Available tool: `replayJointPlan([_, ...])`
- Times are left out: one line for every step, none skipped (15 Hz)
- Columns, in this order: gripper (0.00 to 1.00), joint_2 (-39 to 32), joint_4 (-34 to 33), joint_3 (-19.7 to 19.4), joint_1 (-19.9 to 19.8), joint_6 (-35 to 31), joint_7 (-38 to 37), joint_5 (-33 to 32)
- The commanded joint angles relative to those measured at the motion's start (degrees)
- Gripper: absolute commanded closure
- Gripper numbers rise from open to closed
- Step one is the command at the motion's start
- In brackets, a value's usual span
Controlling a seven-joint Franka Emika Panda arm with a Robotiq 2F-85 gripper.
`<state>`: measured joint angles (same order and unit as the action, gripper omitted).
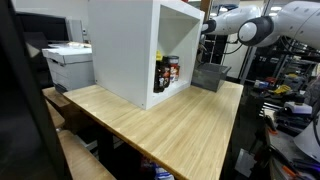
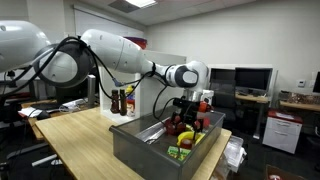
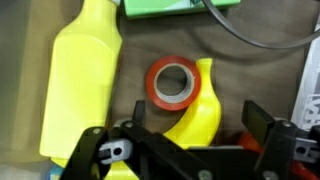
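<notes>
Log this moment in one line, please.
gripper: open | over: grey bin | below: banana, orange tape roll | beside: yellow bottle

Arm (image 2: 110,50): white and thick-jointed. It sweeps in from one side with its upper links held high and the forearm running nearly level out to the wrist.
Arm from the far side (image 1: 243,24): in an exterior view it stretches out level, with the rounded joint housings in plain sight.
Wrist (image 2: 186,74): bent sharply, so the tool end points straight down.
Gripper (image 2: 185,110): dark, hanging low beneath the wrist, tips downward.
Fingers (image 3: 265,128): in the wrist view two black fingers come in from the bottom edge, set well apart.
Jaws: spread wide, with a broad gap between the pads and nothing pinched.
</notes>
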<state>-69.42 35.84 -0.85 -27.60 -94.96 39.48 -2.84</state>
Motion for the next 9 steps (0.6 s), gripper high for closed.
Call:
replayJointPlan([0.29, -0.8, -2.5, -0.2, 0.2, 1.8, 1.6, -0.7])
replayJointPlan([0.29, -0.9, -2.8, -0.3, 0.2, 1.8, 1.6, -0.7])
replayJointPlan([0.35, -0.9, -3.0, -0.3, 0.3, 1.8, 1.7, -0.7])
replayJointPlan([0.41, -1.0, -3.1, -0.2, 0.3, 1.8, 1.7, -0.7])
replayJointPlan([0.47, -1.0, -3.2, -0.2, 0.2, 1.8, 1.8, -0.7])
replayJointPlan([0.53, -1.0, -3.3, -0.2, 0.2, 1.8, 1.8, -0.6])
replayJointPlan([0.59, -1.0, -3.3, -0.1, 0.2, 1.7, 1.9, -0.6])
replayJointPlan([0.65, -1.0, -3.4, -0.1, 0.2, 1.7, 1.9, -0.5])
replayJointPlan([0.69, -1.1, -3.5, 0.0, 0.1, 1.6, 2.0, -0.5])
